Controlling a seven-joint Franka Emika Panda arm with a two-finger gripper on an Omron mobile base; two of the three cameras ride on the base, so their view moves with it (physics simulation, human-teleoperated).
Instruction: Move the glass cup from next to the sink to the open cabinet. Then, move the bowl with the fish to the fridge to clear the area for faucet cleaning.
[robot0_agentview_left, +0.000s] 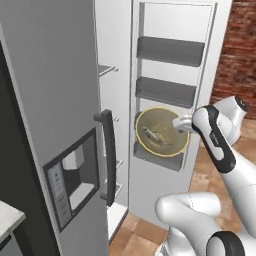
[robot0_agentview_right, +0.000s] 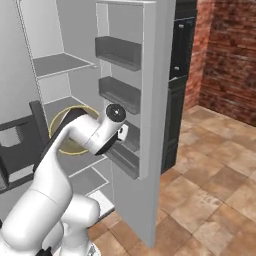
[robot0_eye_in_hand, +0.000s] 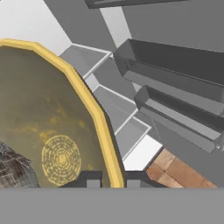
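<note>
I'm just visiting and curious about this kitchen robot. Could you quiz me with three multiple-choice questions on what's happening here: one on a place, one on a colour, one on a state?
1. Where is the bowl?
A. In the air before the open fridge
B. On the floor
C. On the top door shelf

2. What colour is the bowl's rim?
A. Red
B. Yellow
C. Blue

3. What is the hand doing?
A. Hanging open
B. Gripping the fridge handle
C. Pinching the bowl's rim

Answers: 1 A, the bowl hangs in front of the door shelves. 2 B, the rim looks yellow up close. 3 C, one fingertip sits on each side of the rim.
</note>
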